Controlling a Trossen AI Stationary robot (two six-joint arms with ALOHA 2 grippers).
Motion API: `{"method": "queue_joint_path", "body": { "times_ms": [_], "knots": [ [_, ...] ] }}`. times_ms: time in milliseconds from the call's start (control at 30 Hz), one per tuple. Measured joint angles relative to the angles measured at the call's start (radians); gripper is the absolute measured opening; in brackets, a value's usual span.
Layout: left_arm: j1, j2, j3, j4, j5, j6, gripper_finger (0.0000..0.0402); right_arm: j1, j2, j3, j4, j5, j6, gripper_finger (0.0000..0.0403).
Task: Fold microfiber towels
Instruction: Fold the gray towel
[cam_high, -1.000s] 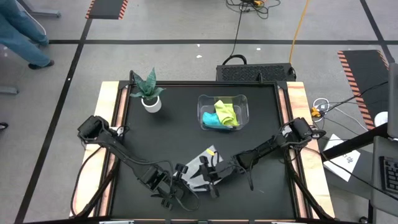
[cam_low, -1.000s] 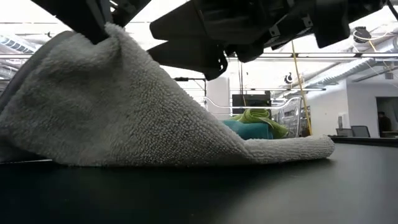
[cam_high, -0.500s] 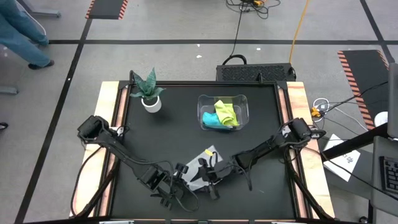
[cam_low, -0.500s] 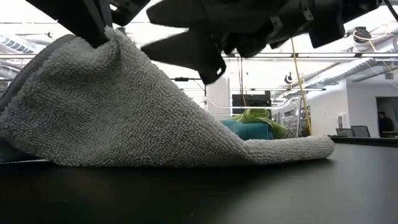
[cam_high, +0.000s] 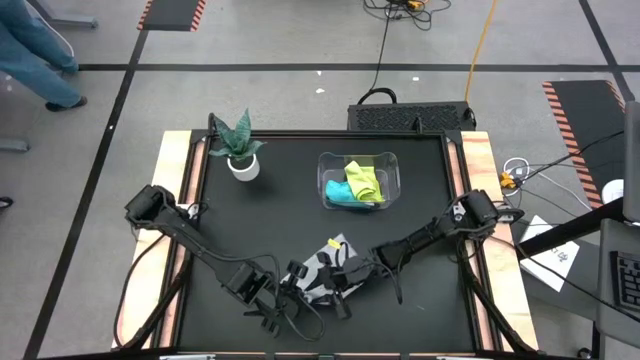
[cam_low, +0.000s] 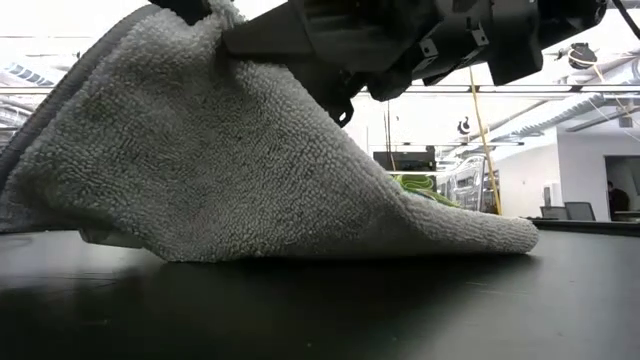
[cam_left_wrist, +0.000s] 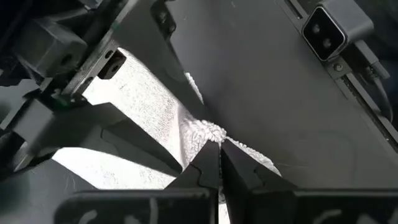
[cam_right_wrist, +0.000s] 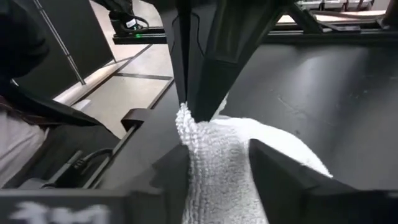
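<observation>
The light grey towel (cam_high: 328, 252) lies near the table's front middle, one part pulled up into a peak (cam_low: 190, 30) and its far part (cam_low: 470, 235) flat on the table. My left gripper (cam_left_wrist: 217, 155) is shut on that peak. My right gripper (cam_right_wrist: 221, 174) reaches in nearly level from the right. It is open, with one finger on each side of the raised cloth just below the peak. The yellow-green towel (cam_high: 365, 178) and the teal towel (cam_high: 340, 192) lie in the clear bin (cam_high: 392, 165). My left gripper pinches a bunched tuft of the grey towel's edge (cam_left_wrist: 210, 132) between its two fingertips, coming down at a slant from the table's left. The cloth hangs from it like a tent, its lower edge and far part on the table. My right gripper's fingers (cam_right_wrist: 280, 171) flank the raised cloth; whether they touch it I cannot tell.
A small potted plant (cam_high: 240, 150) stands at the table's far left. The clear bin sits right of the far middle. Both arms cross the table's front half. A person's legs (cam_high: 35, 55) show on the floor beyond the far left corner.
My left gripper has risen a little, lifting the towel's peak higher, so the cloth's slope is steeper while its far part stays on the table. My right gripper's fingers have drawn partly together around the raised cloth.
</observation>
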Motion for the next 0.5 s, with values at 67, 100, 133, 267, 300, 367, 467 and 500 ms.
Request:
{"method": "queue_joint_path", "body": {
  "times_ms": [67,100,133,267,300,367,467,500],
  "knots": [
    [0.000,0.000,0.000,-0.003,0.000,0.000,0.0004,-0.004,0.000,0.000,-0.004,-0.012,-0.011,0.0110],
    [0.000,0.000,0.000,-0.004,0.000,0.000,0.0003,-0.006,0.000,0.000,-0.005,-0.031,-0.022,0.0082],
    [0.000,0.000,0.000,-0.004,0.000,0.000,0.0004,-0.009,0.000,0.000,-0.005,-0.049,-0.036,0.0051],
    [0.000,0.000,0.000,-0.017,0.001,-0.021,0.0020,-0.020,0.000,0.000,-0.011,-0.083,-0.030,0.0012],
    [-0.001,0.000,0.000,-0.034,0.005,-0.041,0.0024,-0.025,0.000,0.000,-0.016,-0.083,-0.025,0.0012],
    [-0.009,0.000,0.000,-0.070,0.013,-0.099,0.0034,-0.031,0.000,0.000,-0.024,-0.084,-0.024,0.0005],
    [-0.043,0.000,0.000,-0.151,0.008,-0.169,0.0055,-0.042,0.000,0.000,-0.026,-0.104,-0.011,0.0003],
    [-0.058,0.000,0.000,-0.171,-0.007,-0.191,0.0064,-0.045,0.000,0.000,-0.026,-0.105,-0.007,0.0003]
  ]
}}
